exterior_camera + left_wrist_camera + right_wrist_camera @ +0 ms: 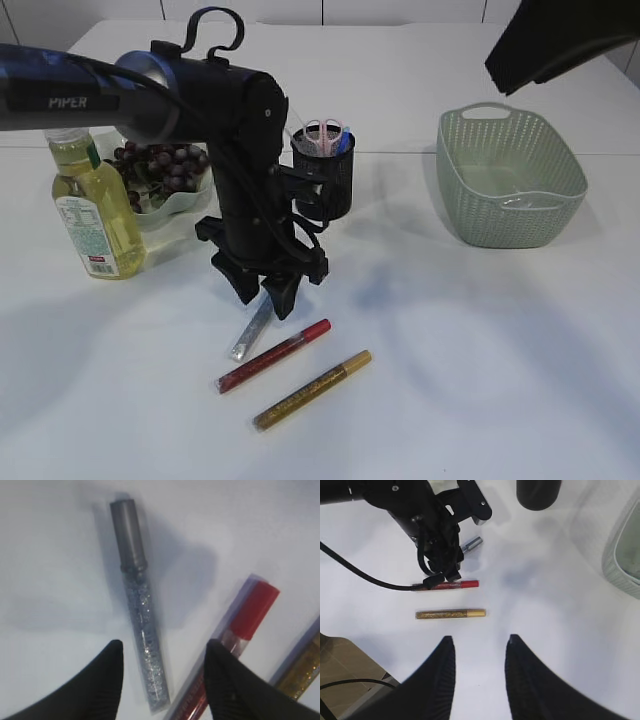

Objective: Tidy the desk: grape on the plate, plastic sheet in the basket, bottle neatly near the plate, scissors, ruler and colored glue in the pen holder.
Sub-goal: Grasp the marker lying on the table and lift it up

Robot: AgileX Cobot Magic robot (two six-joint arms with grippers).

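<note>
My left gripper [265, 295] [164, 647] hangs open just over the silver glue tube [252, 330] [140, 620]. The tube's lower end lies between the fingers, untouched. Beside it lie the red glue [275, 355] [250, 615] [455, 584] and the gold glue [312, 389] [450, 613]. Pink scissors [322, 135] and a blue strip stand in the black pen holder [325, 190]. Grapes [160, 165] rest on the plate [180, 205], the bottle [95, 210] upright next to it. My right gripper [481, 639] is open and empty, high above the table.
The green basket [510, 175] stands at the right with something clear lying in its bottom. The right arm shows only as a dark shape [560, 40] at the top right. Bare white table lies between the glue tubes and the basket.
</note>
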